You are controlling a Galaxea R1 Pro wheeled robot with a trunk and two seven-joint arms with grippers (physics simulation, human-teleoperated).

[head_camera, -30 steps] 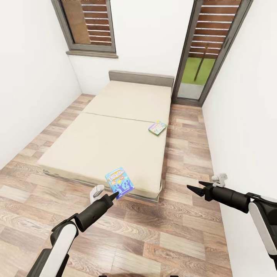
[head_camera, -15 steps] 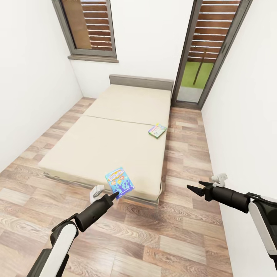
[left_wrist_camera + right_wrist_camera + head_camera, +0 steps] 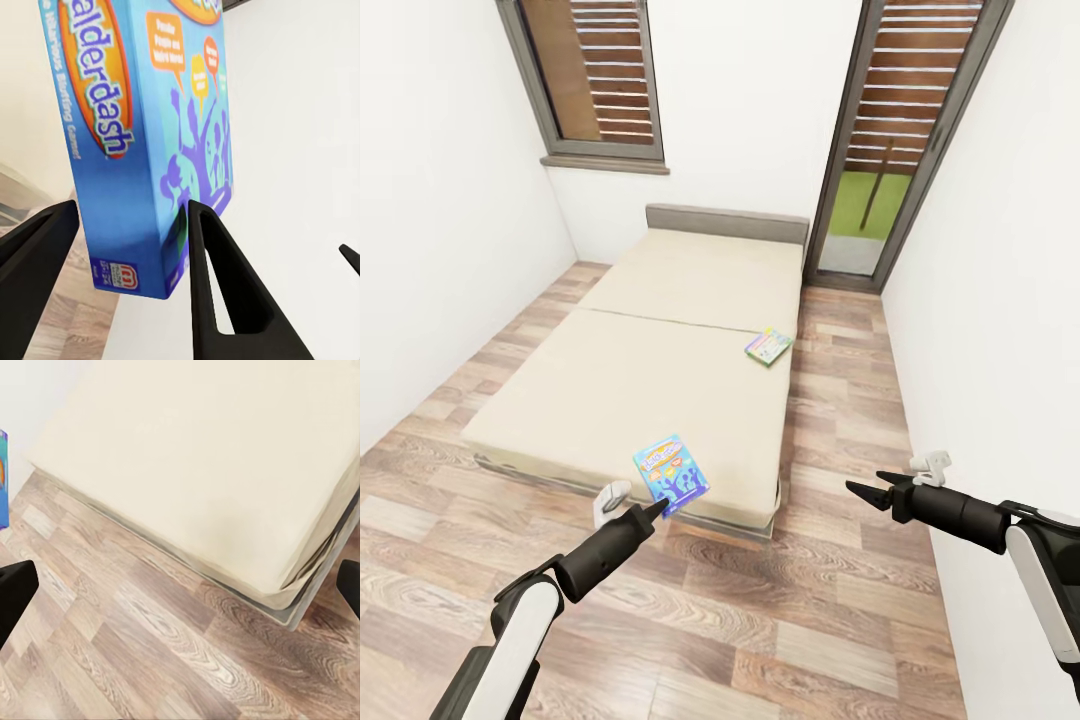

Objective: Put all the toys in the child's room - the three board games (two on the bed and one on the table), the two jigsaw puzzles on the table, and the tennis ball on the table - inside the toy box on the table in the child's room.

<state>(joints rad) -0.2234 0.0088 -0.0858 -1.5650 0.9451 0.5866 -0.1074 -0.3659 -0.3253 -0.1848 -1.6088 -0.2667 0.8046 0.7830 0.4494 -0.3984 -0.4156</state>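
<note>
Your left gripper is clamped on the blue game, pinching its lower edge so the box stands up off the fingers and clear of the bed. Your right gripper hangs spread and empty over the floor off the bed's near right corner. The second game lies flat at the bed's right edge, about midway along. That free hand is likely your pick for it. The toy box is out of frame, so expect a drive afterwards.
</note>
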